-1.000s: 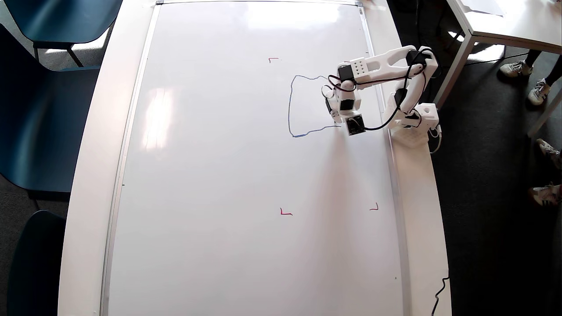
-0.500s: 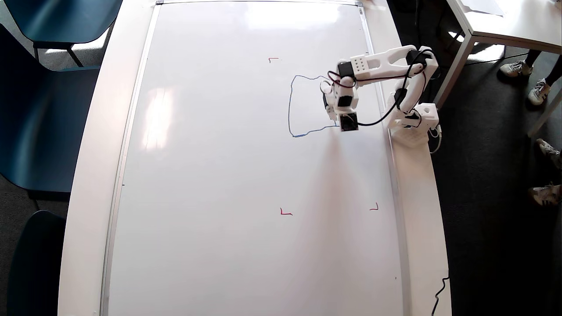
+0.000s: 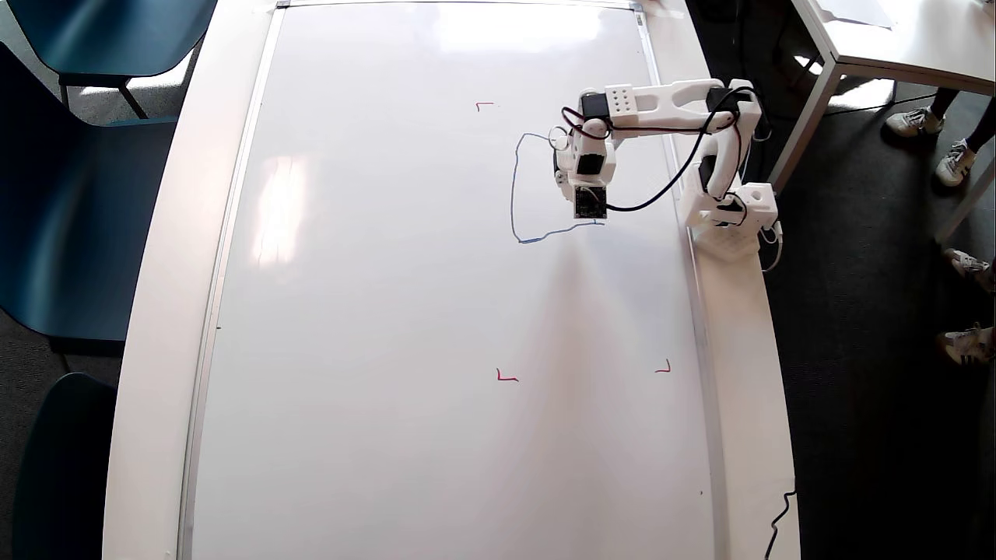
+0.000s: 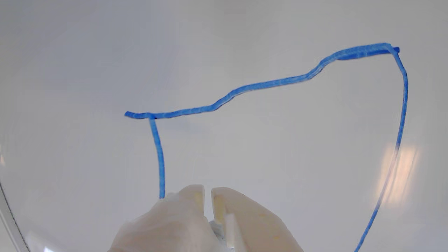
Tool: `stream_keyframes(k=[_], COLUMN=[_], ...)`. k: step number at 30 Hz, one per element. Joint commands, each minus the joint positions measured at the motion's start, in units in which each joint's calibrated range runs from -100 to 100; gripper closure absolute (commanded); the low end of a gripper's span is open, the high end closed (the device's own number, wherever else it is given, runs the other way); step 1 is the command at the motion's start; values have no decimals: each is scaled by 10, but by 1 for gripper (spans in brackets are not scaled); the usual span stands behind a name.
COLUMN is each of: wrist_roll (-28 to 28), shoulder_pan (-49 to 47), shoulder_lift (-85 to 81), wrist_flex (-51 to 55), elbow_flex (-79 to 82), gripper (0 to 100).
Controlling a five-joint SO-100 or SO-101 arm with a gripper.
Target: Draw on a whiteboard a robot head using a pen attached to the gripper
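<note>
One whiteboard (image 3: 389,311) lies flat on the white surface (image 3: 156,311), filling most of the overhead view, with three small red corner marks visible on it: one at the top (image 3: 484,105) and two lower down (image 3: 506,377) (image 3: 663,369). One white arm (image 3: 661,101) reaches from its base (image 3: 731,222) at the board's right edge out over the drawing. The robot head (image 3: 515,194) is so far a single blue outline with no shapes inside it: a top stroke, a left side and a wobbly bottom stroke, with a fourth stroke on the right partly hidden under the arm. The wrist view shows that right-hand stroke (image 4: 159,157) running down from the corner of the bottom line to a point just beside the hand (image 4: 207,196). The hand's two pale fingers (image 4: 190,199) stand close together; the pen itself is hidden, so what, if anything, they pinch cannot be told. In the overhead view the hand (image 3: 562,175) hovers over the outline's right side. Three dark blue chairs (image 3: 78,218) (image 3: 62,467) stand left of the surface.
</note>
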Motion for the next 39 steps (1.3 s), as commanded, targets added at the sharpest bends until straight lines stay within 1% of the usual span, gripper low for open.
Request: stream_keyframes(k=[1,12,27,39], wrist_roll=[-1,-1,-1,-1], shoulder_pan=[4,3,-23,-32], shoulder_lift=[27,88,187,211], wrist_flex=[4,4,4,4], elbow_flex=[-44,-117,-234,-244], gripper=[99,99,99,99])
